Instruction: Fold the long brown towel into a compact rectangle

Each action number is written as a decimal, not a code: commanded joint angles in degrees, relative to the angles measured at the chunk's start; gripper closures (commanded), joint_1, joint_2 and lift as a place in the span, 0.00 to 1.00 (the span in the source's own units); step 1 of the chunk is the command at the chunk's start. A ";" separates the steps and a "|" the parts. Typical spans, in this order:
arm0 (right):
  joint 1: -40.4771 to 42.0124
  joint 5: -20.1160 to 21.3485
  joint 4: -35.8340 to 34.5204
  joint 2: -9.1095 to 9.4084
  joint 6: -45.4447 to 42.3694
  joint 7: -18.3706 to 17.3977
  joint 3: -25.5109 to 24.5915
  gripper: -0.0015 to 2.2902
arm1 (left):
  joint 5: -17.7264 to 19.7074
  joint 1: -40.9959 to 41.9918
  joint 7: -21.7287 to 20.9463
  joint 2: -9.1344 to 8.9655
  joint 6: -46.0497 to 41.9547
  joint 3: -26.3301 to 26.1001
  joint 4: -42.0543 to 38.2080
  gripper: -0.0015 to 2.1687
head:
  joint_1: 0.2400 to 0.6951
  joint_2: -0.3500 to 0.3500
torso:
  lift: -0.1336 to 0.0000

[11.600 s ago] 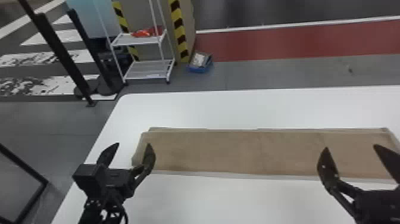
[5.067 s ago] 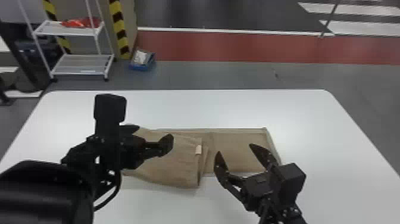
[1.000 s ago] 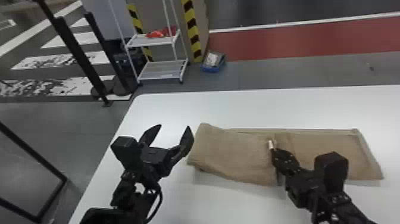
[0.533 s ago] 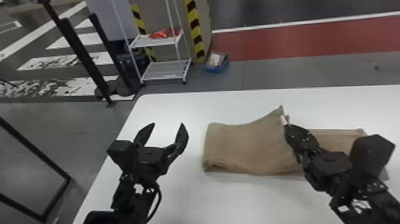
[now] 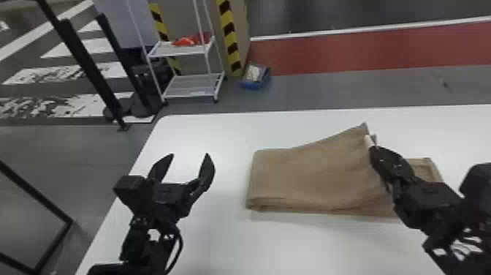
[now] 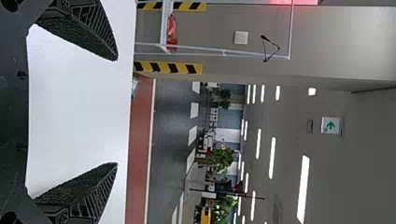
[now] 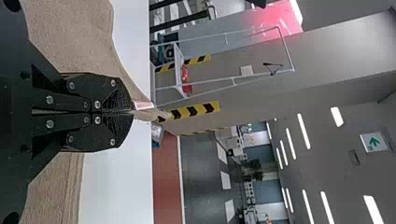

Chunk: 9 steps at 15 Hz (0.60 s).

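Brown towel part-folded, edge raised in the right hand

The towel is on the counter, doubled over from its left end, with a lower layer running right beneath the lifted flap. The right hand pinches the flap's edge by a white tag. Farther left, the left hand is open and empty. Lowering the flap, then at least 1 more fold, seems left.

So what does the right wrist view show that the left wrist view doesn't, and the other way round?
Right wrist view: the brown towel, pinched by the right end effector, with a white tag.
Left wrist view: the left end effector, open.
Both: the white table, red floor strip and green arrow sign.
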 commanded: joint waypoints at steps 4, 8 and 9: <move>-1.53 -0.68 4.60 0.05 0.59 -0.19 -1.77 0.57 | 0.32 -0.33 -0.33 0.11 0.00 -0.54 0.49 0.04 | 1.00 0.78 | 0.06; 2.25 -4.46 -3.49 0.05 3.40 -0.11 -7.40 0.57 | 0.41 -0.07 -0.25 0.37 0.00 -0.10 0.49 0.04 | 1.00 0.75 | 0.06; 1.72 -4.46 -3.05 0.05 4.63 -0.19 -8.37 0.57 | 0.41 -0.42 -0.16 0.55 0.00 -0.10 0.92 0.04 | 1.00 0.74 | 0.06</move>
